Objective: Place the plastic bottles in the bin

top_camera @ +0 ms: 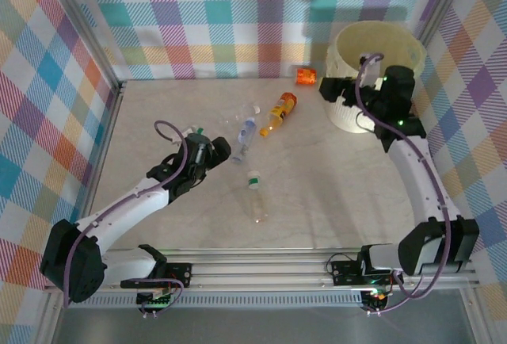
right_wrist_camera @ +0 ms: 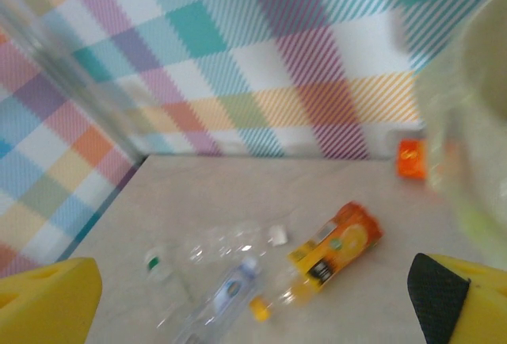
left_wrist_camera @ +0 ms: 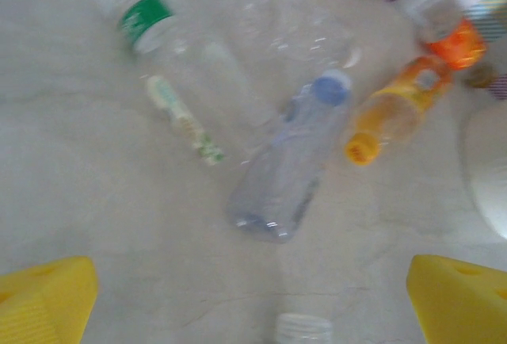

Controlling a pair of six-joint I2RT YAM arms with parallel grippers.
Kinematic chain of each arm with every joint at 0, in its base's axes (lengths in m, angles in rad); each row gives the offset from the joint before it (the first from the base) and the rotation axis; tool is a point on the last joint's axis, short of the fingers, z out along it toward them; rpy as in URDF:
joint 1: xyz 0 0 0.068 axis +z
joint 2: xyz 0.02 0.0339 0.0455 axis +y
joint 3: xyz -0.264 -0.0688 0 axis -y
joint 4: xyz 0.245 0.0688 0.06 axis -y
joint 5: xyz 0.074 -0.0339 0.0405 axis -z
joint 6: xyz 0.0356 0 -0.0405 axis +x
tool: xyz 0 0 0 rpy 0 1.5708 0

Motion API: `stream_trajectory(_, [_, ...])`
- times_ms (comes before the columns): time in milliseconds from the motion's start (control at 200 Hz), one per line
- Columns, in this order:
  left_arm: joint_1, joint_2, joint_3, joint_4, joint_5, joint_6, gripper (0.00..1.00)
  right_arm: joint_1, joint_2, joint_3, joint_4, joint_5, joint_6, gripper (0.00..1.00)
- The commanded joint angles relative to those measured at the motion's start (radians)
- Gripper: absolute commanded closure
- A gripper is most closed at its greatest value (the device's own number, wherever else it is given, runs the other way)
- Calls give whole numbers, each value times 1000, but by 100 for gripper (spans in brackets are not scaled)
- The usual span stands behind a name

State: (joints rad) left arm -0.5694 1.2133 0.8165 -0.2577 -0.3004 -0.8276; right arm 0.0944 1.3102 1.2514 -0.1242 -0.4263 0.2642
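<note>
Yellow fingers (left_wrist_camera: 47,300), left and right. Ahead of the left jaws: clear bottle (left_wrist_camera: 289,166) with blue cap, orange bottle (left_wrist_camera: 396,110) with yellow cap, green-banded bottle (left_wrist_camera: 158,31). Right of the right jaws: white bin (top_camera: 344,110), pale yellow liner. Pastel plaid walls (top_camera: 238,11); beige marbled table (top_camera: 333,177).

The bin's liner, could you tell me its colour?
Pale yellow liner, clearest in the top view.

A robot test cell in a lab: a left arm (top_camera: 135,201) and a right arm (top_camera: 418,171) bolted to an aluminium rail (top_camera: 261,269) at the near edge of a pale stone-look table (top_camera: 317,177), boxed in by aluminium posts (top_camera: 85,35) hung with bright plaid cloth (top_camera: 214,11) on the left, far and right sides, with cables (top_camera: 166,126) looped along each arm
</note>
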Motion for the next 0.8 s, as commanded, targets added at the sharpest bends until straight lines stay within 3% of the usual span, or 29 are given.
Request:
stream_trajectory(0, [-5,49,69,-202,-123,-68,0,63,-51,-69,-14,-45,5,0])
stream_trajectory(170, [30,121,123,-229,-140,-87,0,139,-86,-183,31,-46,7,0])
stream_trajectory(490, [198,291,234,-156,-11,-105,0,165,-84,-203,61,-41,4,0])
stream_trajectory(660, [275,458,379,-170,72,-138,0,165,-101,-210,49,-27,-6,0])
stream_trajectory(795, [283,607,535,-218,140,-160,0,164,-121,-214,21,-5,-22,0])
